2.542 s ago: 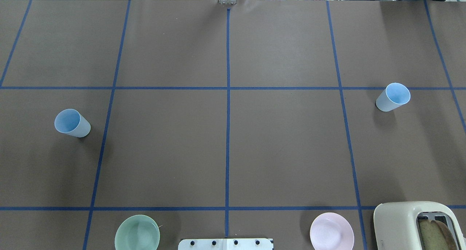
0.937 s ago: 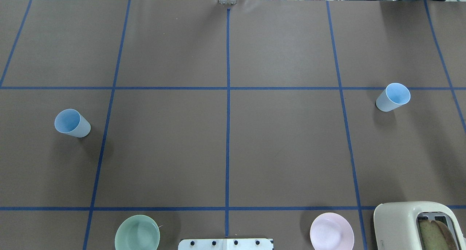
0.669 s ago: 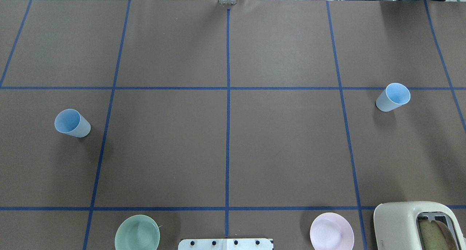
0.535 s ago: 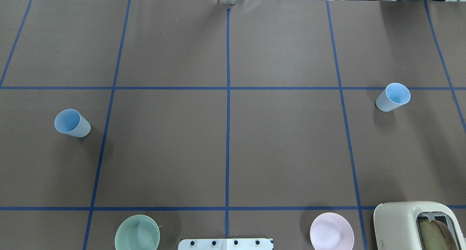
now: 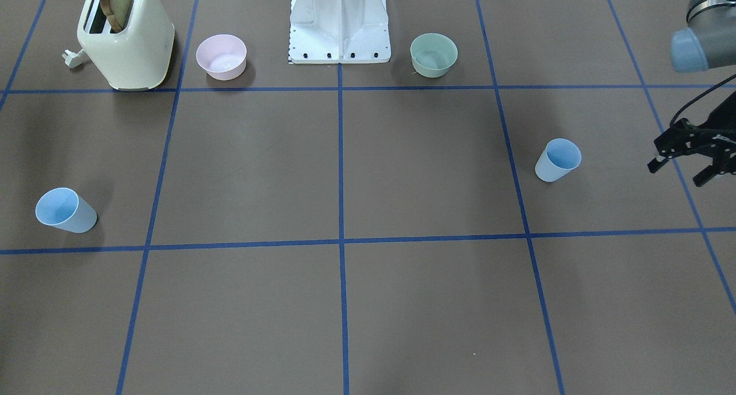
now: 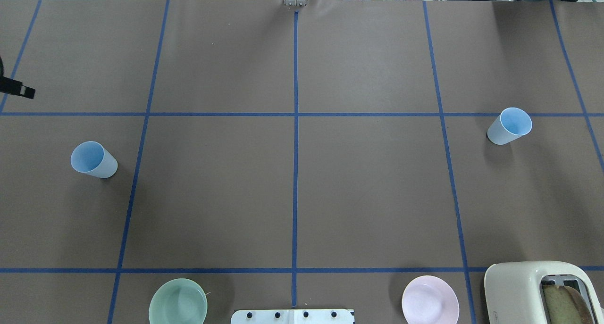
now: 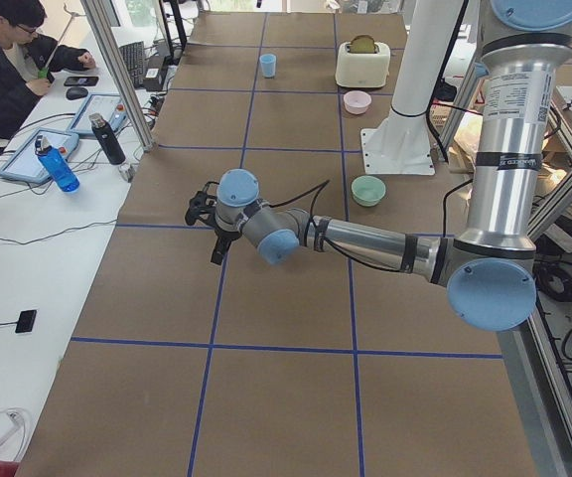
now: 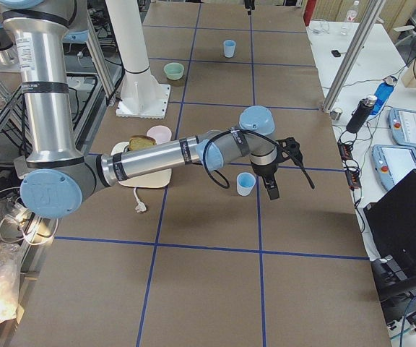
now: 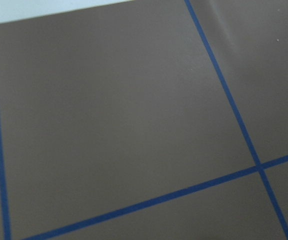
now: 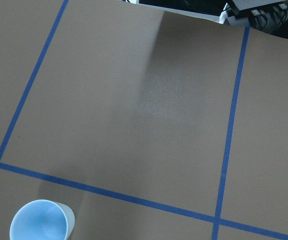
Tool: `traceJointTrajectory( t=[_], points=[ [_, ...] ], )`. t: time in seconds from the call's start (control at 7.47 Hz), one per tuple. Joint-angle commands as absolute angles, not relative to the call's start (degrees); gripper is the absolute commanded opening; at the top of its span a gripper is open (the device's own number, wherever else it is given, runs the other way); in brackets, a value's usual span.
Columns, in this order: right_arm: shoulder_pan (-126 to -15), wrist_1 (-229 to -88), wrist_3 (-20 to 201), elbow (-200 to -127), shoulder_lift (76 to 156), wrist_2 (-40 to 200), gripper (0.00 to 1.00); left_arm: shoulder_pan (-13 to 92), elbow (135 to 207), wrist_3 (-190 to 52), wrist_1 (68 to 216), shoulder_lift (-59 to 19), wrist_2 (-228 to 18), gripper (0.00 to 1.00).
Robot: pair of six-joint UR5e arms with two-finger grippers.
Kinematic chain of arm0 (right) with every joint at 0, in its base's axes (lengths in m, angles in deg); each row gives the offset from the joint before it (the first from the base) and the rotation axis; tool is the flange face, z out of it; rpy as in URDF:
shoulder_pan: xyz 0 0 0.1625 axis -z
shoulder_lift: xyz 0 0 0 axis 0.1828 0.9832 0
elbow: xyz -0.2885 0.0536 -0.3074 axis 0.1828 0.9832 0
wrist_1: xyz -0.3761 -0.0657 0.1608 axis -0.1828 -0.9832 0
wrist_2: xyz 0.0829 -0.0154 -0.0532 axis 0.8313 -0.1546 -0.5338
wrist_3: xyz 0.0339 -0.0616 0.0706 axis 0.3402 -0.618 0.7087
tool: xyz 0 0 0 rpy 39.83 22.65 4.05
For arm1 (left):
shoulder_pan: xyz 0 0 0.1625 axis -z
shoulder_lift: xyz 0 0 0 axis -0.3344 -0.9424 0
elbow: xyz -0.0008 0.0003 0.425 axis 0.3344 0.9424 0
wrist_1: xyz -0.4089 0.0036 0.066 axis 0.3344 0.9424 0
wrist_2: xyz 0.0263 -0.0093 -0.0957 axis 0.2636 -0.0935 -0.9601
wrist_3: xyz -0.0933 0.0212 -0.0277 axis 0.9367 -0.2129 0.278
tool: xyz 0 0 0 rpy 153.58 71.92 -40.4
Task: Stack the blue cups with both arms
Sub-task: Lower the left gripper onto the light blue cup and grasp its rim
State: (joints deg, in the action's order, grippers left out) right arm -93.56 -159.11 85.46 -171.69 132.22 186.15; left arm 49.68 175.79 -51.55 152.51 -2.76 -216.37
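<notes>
Two light-blue cups stand upright and far apart on the brown table. One cup [image 6: 93,160] is on my left side and also shows in the front view [image 5: 558,160]. The other cup [image 6: 509,126] is on my right and shows in the front view [image 5: 64,211], the exterior right view [image 8: 245,183] and the right wrist view [image 10: 41,222]. My left gripper [image 5: 677,175] is open and empty, apart from the left cup on its inner side; one fingertip [image 6: 19,89] shows at the overhead edge. My right gripper [image 8: 280,170] hovers just beside the right cup; it is open.
A cream toaster [image 6: 542,291] holding a bread slice, a pink bowl [image 6: 429,299] and a pale green bowl [image 6: 178,301] sit along the near edge beside the white mounting base [image 5: 339,21]. A person [image 7: 8,60] sits at a side desk.
A fingertip of my left gripper has come into the overhead view at its left edge. Both cups stand where they were.
</notes>
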Motion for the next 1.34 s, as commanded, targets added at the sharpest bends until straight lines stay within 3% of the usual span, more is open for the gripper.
traceJointTrajectory(
  t=[0.0,0.4,0.54,0.8,0.94,1.2],
  points=[
    [-93.3,-159.1,85.9,-171.7,132.7,185.9,1.0,40.2,177.9,-45.6,154.6,0.3,-209.4,0.99],
    [-93.3,-159.1,86.2,-171.4,132.8,185.9,1.0,32.5,179.2,-40.0,154.7,0.9,-203.9,0.98],
    [-93.3,-159.1,86.4,-171.4,132.8,185.8,1.0,31.3,179.2,-40.0,154.6,1.0,-201.8,0.89],
    [-93.3,-159.1,86.4,-171.3,132.8,185.8,1.0,31.2,179.1,-41.1,154.6,1.3,-201.7,0.13],
    [-93.3,-159.1,86.4,-171.3,132.8,185.8,1.0,31.1,179.3,-41.2,154.8,1.2,-201.7,0.0],
    [-93.3,-159.1,86.8,-171.3,132.8,185.9,1.0,31.4,182.8,-41.3,154.4,1.4,-202.5,0.0]
  ],
)
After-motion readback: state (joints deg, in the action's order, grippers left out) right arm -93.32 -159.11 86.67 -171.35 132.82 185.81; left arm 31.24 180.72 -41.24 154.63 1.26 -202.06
